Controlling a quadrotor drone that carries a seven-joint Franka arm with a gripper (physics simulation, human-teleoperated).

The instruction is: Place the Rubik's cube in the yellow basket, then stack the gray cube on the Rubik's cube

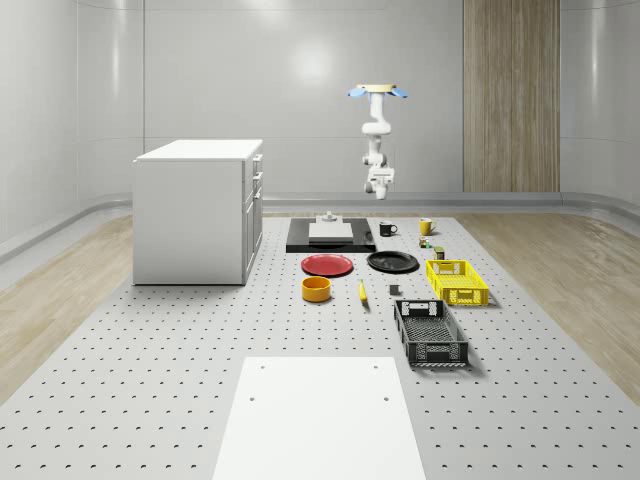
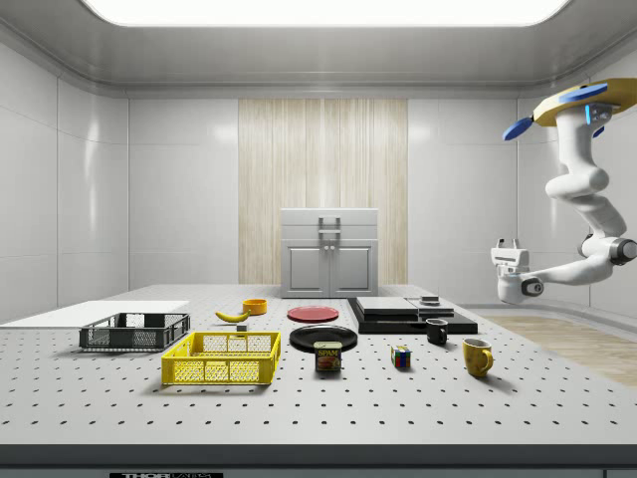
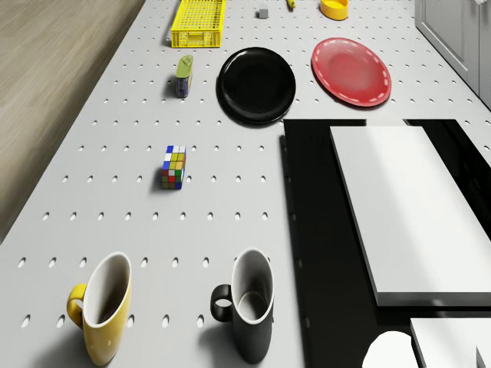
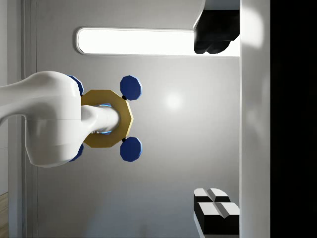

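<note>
The Rubik's cube [image 1: 425, 241] [image 2: 401, 358] [image 3: 174, 167] rests on the table between the two mugs and a tin can. The yellow basket [image 1: 457, 282] [image 2: 222, 358] [image 3: 199, 15] stands further along the table, with nothing in it. A small gray cube [image 1: 394, 290] [image 3: 263, 13] lies beside the basket. The drone [image 1: 375, 92] [image 2: 577, 105] hovers high over the table's far end, near the mugs. My gripper [image 1: 378, 186] [image 2: 508, 247] [image 4: 214, 120] hangs well above the table, turned upward toward the drone, open and holding nothing.
A black mug [image 3: 249, 305] and a yellow mug [image 3: 103, 307] stand below the drone. Beside them is a black slab [image 3: 314, 222] with a white block on it. A tin can [image 3: 183, 75], black plate [image 3: 256, 84], red plate [image 3: 351, 70], black basket [image 1: 430, 333] and white cabinet [image 1: 198, 210] also stand about.
</note>
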